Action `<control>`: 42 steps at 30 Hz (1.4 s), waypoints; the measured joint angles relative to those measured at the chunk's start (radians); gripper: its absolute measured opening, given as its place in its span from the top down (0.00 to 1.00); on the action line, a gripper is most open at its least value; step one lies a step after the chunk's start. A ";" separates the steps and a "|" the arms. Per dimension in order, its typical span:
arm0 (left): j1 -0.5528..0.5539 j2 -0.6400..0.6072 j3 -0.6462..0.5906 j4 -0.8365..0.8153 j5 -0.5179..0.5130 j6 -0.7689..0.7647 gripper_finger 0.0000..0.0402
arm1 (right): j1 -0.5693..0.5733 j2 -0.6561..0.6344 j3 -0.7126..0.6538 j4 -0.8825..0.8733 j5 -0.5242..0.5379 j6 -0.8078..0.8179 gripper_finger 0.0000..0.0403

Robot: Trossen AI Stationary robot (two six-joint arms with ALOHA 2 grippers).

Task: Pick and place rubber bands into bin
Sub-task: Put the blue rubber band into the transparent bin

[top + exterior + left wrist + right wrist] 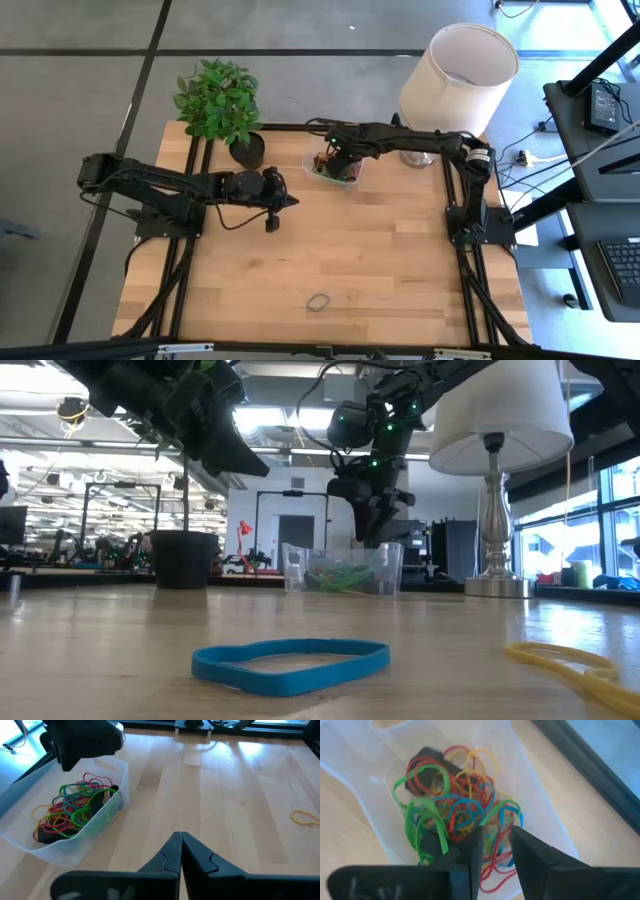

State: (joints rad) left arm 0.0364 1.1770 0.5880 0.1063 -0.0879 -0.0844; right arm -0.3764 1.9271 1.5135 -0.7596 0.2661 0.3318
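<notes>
Plainly the rubber bands (455, 815), limp featherlight loops heaped in the clear bin (365, 775) directly beneath the parted right gripper (496, 845), seem best pinched across one strand, while the left gripper (181, 851) hangs pressed together beside the bin

The worktop (380, 250) is pale, smooth wood planks. The bin (107, 815) is clear, slightly frosted plastic holding thin rubber bands (70, 810). Both grippers' fingers (470, 855) look matt black plastic. The lamp (497, 420) has a shiny metal stem.
</notes>
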 joint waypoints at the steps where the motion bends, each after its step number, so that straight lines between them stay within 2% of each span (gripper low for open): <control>1: 0.000 0.000 0.000 0.000 0.000 0.000 1.00 | -0.001 0.003 0.000 0.010 0.001 0.005 0.74; 5: 0.000 0.000 0.000 0.000 0.000 0.000 1.00 | -0.001 0.022 -0.001 0.035 0.001 0.006 0.71; 13: 0.001 0.000 0.000 -0.004 -0.004 0.065 1.00 | -0.001 0.037 -0.002 0.031 -0.007 0.021 0.58; 17: 0.001 0.000 0.000 -0.005 -0.035 0.090 1.00 | 0.005 0.008 -0.002 -0.009 -0.143 -0.041 0.58; 20: -0.002 0.000 0.005 -0.018 -0.050 0.100 1.00 | 0.037 -0.043 -0.016 -0.026 -0.170 -0.047 0.63; 25: -0.018 0.000 0.052 -0.103 -0.077 0.153 1.00 | 0.110 -0.208 -0.185 0.056 -0.175 0.001 0.73; 33: -0.074 0.022 0.132 -0.249 -0.129 0.132 1.00 | 0.314 -0.584 -0.562 0.157 -0.176 0.137 0.84; 37: -0.140 0.093 0.223 -0.357 -0.146 0.140 1.00 | 0.430 -0.749 -0.713 0.192 -0.174 0.224 0.89; 42: -0.246 0.246 0.362 -0.449 -0.165 0.177 1.00 | 0.548 -0.897 -0.854 0.194 -0.173 0.394 0.95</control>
State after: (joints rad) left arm -0.2094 1.4232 0.9501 -0.3432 -0.2529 0.0929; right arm 0.1715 1.0301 0.6599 -0.5654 0.0936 0.7259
